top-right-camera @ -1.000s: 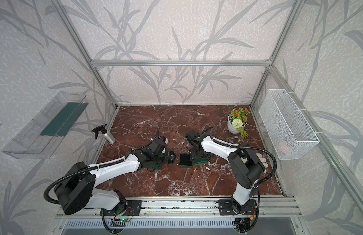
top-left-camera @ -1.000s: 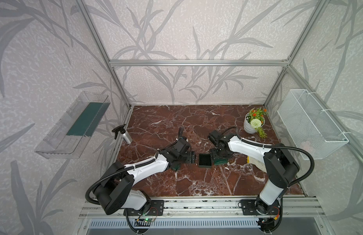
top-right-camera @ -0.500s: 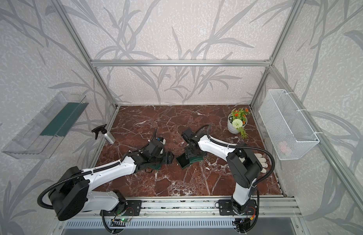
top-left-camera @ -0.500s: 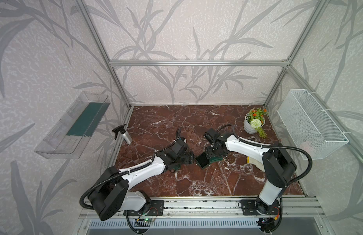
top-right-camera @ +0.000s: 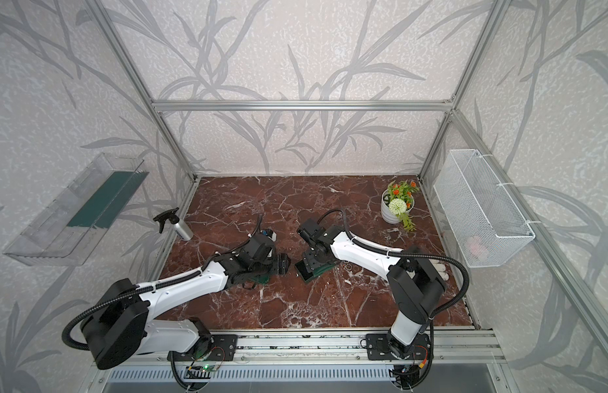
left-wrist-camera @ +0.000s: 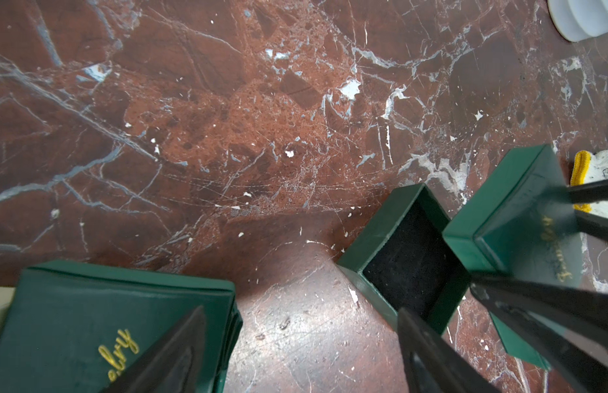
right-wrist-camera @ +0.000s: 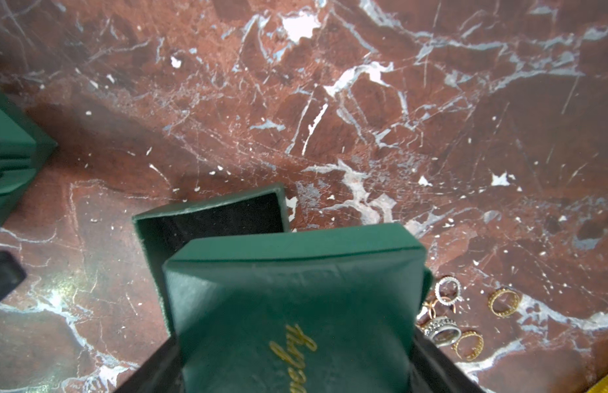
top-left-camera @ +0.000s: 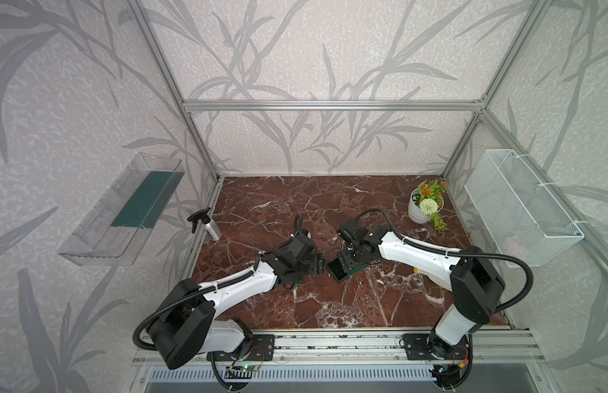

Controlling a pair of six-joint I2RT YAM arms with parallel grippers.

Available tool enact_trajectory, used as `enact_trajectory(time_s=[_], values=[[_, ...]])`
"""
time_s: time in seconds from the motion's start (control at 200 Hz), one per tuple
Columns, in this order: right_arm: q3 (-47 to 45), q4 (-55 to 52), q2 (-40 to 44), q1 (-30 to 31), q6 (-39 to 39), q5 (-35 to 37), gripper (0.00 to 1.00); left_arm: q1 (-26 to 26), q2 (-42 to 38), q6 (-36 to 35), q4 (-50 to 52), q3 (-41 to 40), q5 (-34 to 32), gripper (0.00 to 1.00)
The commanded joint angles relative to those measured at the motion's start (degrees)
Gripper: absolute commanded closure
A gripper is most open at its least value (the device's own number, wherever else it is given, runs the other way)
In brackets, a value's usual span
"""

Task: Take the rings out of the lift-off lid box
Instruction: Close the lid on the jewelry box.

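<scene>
The right gripper (top-left-camera: 350,262) has its black jaws clamped on the lid (right-wrist-camera: 295,289), a square dark-green cap with a soft, slightly padded leather-like skin and "Jewelry" in gold script across its top. In the right wrist view the lid covers one edge of the box base (left-wrist-camera: 374,231), a small open square tray with thin green walls and a matte black, velvety lining.

The rings (right-wrist-camera: 442,330) lie out on the bench (left-wrist-camera: 261,119), clustered just beside the lid and outside the base. One is a thin silver hoop set with tiny pale stones, one a wide silver band with a dark middle. Two are gold bands with a pierced, crown-like edge, and a slim rose-coloured one lies among them. Some of them touch or overlap. In both top views they show only as small pale specks next to the right arm.

The left gripper (left-wrist-camera: 300,311) hangs low with its tapered black jaws well apart and bare bench between them. A closed box (left-wrist-camera: 91,323) of the same green padded finish and gold lettering sits beside one jaw. The bench is polished red-brown marble with white veins and fine scratches.
</scene>
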State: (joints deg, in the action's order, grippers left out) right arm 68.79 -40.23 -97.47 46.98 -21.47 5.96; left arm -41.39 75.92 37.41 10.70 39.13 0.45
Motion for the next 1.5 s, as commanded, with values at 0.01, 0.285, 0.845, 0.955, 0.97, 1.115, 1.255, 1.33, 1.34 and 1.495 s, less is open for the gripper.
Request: enact_trajectory(time_s=[0.01,0.285,0.845,0.955,0.97,1.115,1.255,1.33,1.34,1.495], values=[[2.1,-0.2,-2.7,1.7,1.0,0.6,0.19,0.3,-1.4,0.8,1.3,-0.7,-1.6,0.14],[2.6,1.0,-4.2,3.1,-0.9,-0.5,0.17,0.5,-1.2,0.6,1.5,-0.8,-1.2,0.14],[4.7,2.0,-7.4,3.8,-1.9,-2.9,0.11,0.9,-1.0,0.7,1.3,-1.1,-0.8,0.14],[4.4,2.2,-7.6,3.9,-2.1,-2.8,0.11,0.9,-0.9,0.8,1.1,-1.2,-0.5,0.14],[4.3,2.2,-7.6,3.9,-2.1,-2.9,0.11,0.9,-0.8,0.8,1.1,-1.2,-0.6,0.14],[4.5,2.3,-8.1,4.1,-2.0,-2.8,0.11,1.0,-0.8,0.8,1.1,-1.3,-0.6,0.14],[5.3,1.4,-8.5,4.2,-1.9,-2.0,0.11,1.0,-0.9,0.9,1.1,-1.4,-0.5,0.14],[5.5,1.3,-8.7,4.3,-1.9,-2.0,0.10,1.0,-0.9,1.0,1.1,-1.4,-0.5,0.14],[5.5,1.2,-8.8,4.4,-1.8,-2.0,0.10,1.0,-1.0,1.0,1.0,-1.4,-0.5,0.14],[6.3,0.5,-9.5,4.8,-1.7,-1.2,0.10,1.1,-0.7,1.0,0.9,-1.5,-0.5,0.14]])
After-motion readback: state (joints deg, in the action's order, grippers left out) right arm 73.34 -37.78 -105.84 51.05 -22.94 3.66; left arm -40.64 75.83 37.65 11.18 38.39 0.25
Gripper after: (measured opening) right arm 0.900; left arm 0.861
